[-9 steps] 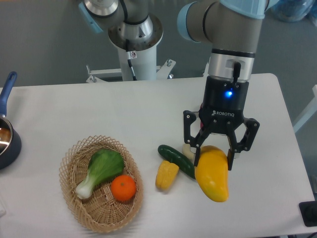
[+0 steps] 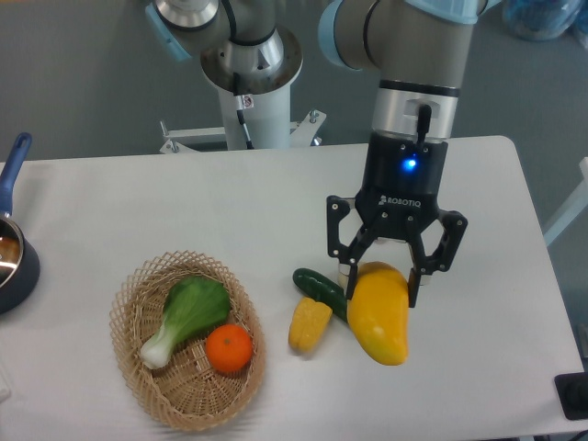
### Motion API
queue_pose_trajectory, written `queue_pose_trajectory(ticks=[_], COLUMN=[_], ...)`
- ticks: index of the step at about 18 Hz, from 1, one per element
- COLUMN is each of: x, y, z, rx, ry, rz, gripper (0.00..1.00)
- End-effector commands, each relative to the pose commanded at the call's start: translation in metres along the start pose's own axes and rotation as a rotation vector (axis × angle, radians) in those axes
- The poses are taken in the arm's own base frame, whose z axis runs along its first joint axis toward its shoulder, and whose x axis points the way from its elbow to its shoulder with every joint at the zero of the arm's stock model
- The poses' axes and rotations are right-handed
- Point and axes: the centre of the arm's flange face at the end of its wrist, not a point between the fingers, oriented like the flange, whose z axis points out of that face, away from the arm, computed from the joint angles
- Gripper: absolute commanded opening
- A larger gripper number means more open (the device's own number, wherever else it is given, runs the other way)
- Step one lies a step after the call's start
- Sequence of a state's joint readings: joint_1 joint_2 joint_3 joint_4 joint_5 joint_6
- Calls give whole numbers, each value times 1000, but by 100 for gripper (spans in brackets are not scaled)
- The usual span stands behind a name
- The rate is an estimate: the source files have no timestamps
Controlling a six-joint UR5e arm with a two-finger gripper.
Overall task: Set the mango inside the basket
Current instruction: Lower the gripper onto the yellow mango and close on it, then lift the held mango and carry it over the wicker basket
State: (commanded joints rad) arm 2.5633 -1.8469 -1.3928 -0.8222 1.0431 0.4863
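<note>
mango point(image 2: 378, 314) gripped at upper end, right of basket, apparently lifted, not yet over it | gripper point(image 2: 381, 284) jaws closed round mango | basket point(image 2: 138, 290) holds bok choy point(image 2: 186, 312), orange point(image 2: 228, 348) | left: carry across, release

The mango point(image 2: 378, 316), pinched at its top between the fingers of the gripper point(image 2: 380, 285), looks smooth and shiny, like wax. The gripper is black and dull, like hard plastic, and the arm point(image 2: 413, 46) above it is smooth grey metal with light blue caps. To the gripper's left lies a shiny dark green cucumber point(image 2: 321, 291) and a yellow vegetable point(image 2: 310, 323) with ridges. Farther left, the basket point(image 2: 129, 331) is rough woven wicker. Inside it the orange point(image 2: 229, 348) looks smooth and a bit shiny, and the bok choy point(image 2: 186, 315) has soft, dull leaves. The table point(image 2: 184, 202) is plain, dull white.
</note>
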Motion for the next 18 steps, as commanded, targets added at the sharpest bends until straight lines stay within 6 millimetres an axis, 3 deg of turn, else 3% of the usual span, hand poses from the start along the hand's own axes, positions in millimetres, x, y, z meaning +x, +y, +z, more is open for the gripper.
queue_pose_trajectory(ticks=[5,13,18], x=[35,134,154], y=[16,94,112], z=[27,105,155], rx=[-97,-334,-402], ry=[-24,30,51], rz=[20,78,-55], gripper=[38,38,38])
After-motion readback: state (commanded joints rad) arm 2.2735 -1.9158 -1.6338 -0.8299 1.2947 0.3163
